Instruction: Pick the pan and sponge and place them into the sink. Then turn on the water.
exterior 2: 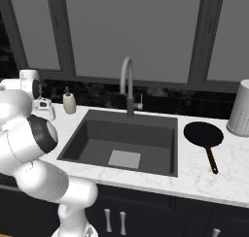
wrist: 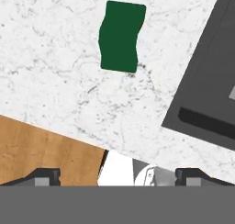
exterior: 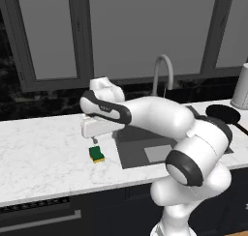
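Marble counter (exterior: 43,148): sponge (exterior: 97,154) below spread gripper (exterior: 95,140).

The arm (exterior: 160,115) is glossy white, built of rounded bulbous segments joined by dark grey bands.

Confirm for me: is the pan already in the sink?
No, the pan sits on the counter to the right of the sink.

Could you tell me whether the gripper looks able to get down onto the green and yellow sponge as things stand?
Probably yes. The open gripper hangs just above the small green-topped, yellow-bottomed sponge, which lies alone on the white marble counter left of the dark grey sink, with nothing between them.
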{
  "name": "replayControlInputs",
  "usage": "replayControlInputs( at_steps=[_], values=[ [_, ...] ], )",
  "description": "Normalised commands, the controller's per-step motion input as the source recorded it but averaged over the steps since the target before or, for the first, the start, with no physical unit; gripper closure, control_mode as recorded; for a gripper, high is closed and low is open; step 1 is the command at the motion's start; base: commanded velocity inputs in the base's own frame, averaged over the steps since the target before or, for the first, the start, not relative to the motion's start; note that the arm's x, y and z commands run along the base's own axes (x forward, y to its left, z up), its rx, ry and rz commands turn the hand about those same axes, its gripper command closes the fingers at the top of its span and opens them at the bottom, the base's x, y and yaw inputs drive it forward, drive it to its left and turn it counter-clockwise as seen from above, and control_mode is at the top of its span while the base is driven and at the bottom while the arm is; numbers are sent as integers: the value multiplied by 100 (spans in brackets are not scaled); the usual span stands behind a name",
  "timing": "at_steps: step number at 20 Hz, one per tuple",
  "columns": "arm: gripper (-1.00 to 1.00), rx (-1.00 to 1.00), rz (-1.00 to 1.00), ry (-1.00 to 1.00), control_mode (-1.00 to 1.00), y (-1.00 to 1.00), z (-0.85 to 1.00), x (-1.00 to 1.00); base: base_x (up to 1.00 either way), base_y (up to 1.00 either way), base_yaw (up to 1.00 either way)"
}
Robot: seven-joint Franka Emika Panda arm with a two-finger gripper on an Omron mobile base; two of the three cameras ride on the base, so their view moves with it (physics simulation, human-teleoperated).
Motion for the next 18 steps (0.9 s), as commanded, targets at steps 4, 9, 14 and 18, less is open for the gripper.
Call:
replayControlInputs(
  at_steps=[4,9,14,18],
  values=[
    [-100,0,0,-5,-100,18,-38,11,0,0,0],
    [-100,0,0,-11,-100,3,-24,25,0,0,0],
    [-100,0,0,-10,-100,1,-18,19,0,0,0],
    [-100,2,0,-11,-100,7,-19,11,0,0,0]
  ],
)
